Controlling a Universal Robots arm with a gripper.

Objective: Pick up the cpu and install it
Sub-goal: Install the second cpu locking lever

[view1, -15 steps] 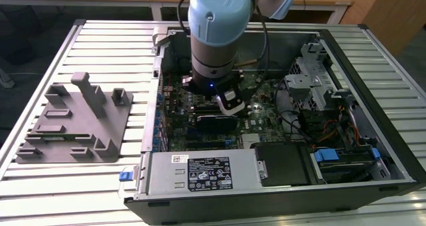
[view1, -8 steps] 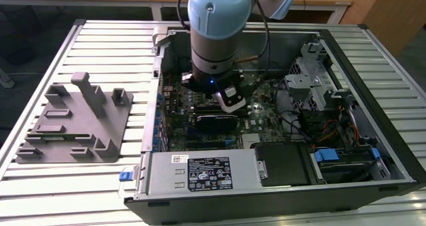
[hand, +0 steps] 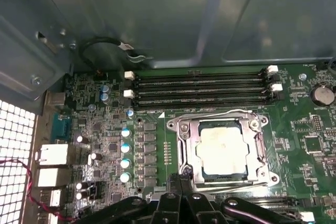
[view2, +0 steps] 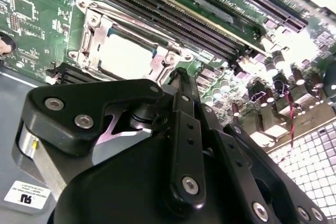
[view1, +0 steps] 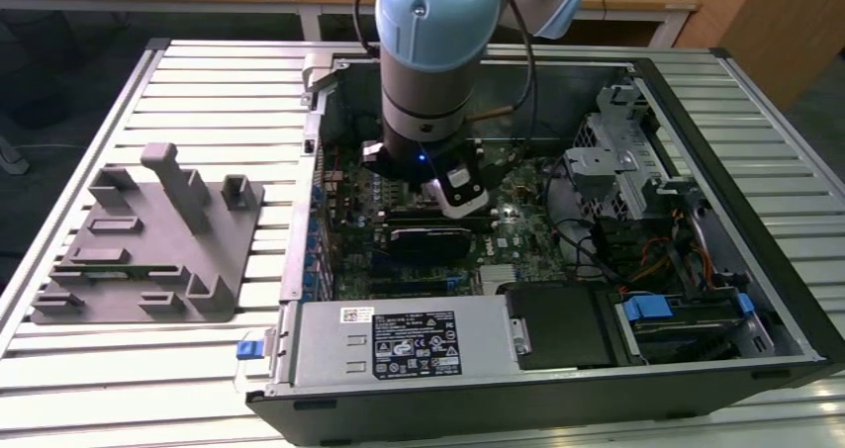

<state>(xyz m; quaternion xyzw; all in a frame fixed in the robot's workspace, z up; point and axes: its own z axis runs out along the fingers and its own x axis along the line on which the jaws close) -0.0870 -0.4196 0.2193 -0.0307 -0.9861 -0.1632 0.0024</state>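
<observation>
Exterior view: open computer case [view1: 555, 369] lying on a slatted table [view1: 172, 92]; grey moulded fixture [view1: 152, 245] on the table toward this view's left, close beside the case. Inside the case — power supply [view1: 396, 344] along the near wall, drive bays [view1: 620, 161] toward this view's right, green motherboard [view1: 528, 235] between. The arm [view1: 429, 62] reaches straight down into the case, its wrist over the board.

Second wrist view: gripper [view2: 181, 74] with black fingers [view2: 184, 124] drawn together, clenched on nothing, tip just beside the socket frame [view2: 92, 40]. The cpu [view2: 123, 56] sits seated in that frame.

First wrist view: cpu [hand: 223, 148] flat inside the metal frame [hand: 184, 140]; memory slots [hand: 202, 90] beside it, capacitors [hand: 125, 148] near; fingertips [hand: 181, 179] meet at the frame's edge.
</observation>
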